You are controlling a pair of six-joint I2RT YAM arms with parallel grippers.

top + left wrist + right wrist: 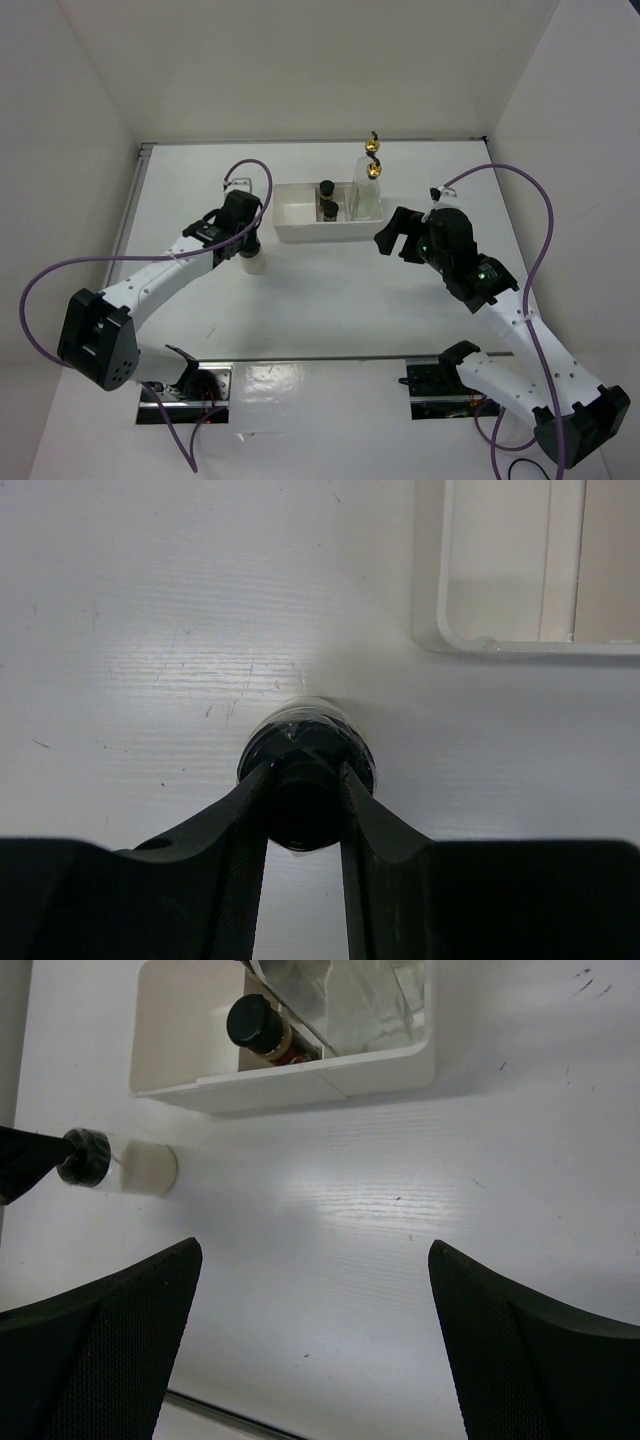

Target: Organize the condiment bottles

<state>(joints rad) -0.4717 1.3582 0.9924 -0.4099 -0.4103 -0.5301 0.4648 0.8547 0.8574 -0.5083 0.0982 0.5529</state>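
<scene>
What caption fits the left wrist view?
Left claw shut on the black-capped whitish jar, near the white tray.

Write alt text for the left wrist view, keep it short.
The left end effector has its two black fingers closed on the black cap of a small jar, seen from above on a white table. A corner of a white divided tray shows at upper right, apart from the jar.

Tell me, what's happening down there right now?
Left gripper shut on whitish jar, beside tray. Right gripper open, empty. Nothing in the way.
</scene>
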